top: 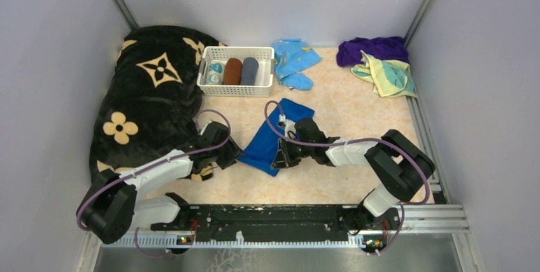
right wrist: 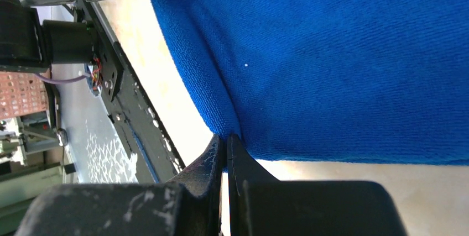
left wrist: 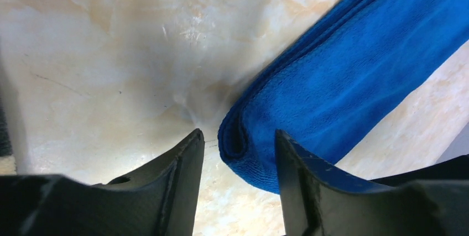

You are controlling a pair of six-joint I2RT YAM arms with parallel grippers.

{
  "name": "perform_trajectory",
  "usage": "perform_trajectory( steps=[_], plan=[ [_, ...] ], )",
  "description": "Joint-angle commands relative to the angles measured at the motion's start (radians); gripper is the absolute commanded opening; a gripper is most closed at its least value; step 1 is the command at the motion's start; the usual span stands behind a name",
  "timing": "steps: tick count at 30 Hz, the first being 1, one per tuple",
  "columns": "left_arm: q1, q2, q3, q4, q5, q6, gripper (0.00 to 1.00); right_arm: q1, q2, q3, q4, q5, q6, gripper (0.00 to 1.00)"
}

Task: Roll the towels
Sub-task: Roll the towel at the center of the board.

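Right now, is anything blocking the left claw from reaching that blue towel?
Nothing visible. The left gripper is open, with the blue towel folded end between its fingers and only bare table around. The right gripper is shut on the towel's edge.

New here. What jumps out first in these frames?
The blue towel lies mid-table: the right end effector is pinched shut on its edge, and the left end effector is open around a folded corner. A big black flowered blanket fills the left side.
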Motion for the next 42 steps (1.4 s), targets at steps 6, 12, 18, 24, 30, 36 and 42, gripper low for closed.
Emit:
perform_trajectory(
  steps=[6,12,18,24,30,36,42],
  plan=[
    [-0.003,-0.159,0.004,-0.082,-0.044,0.094,0.78,-0.062,0.042,0.023,0.043,-0.049,0.013,0.0],
    [-0.003,-0.309,-0.064,-0.111,-0.005,0.12,0.79,-0.078,0.067,0.02,0.043,-0.053,0.031,0.0],
    [-0.003,-0.366,-0.133,-0.018,0.071,0.153,0.79,-0.089,0.074,0.018,0.032,-0.046,0.035,0.0],
    [-0.003,-0.273,-0.146,0.14,0.132,0.151,0.76,-0.089,0.071,0.035,0.003,-0.04,0.024,0.0],
    [-0.003,-0.15,-0.13,0.232,0.122,0.135,0.73,-0.089,0.062,0.054,-0.036,-0.032,0.006,0.0],
    [-0.003,-0.065,-0.125,0.25,0.09,0.085,0.69,-0.089,0.043,0.083,-0.106,-0.003,-0.033,0.0],
    [-0.003,-0.005,-0.116,0.206,0.06,0.05,0.63,-0.062,-0.032,0.135,-0.243,0.058,-0.127,0.13]
  ],
)
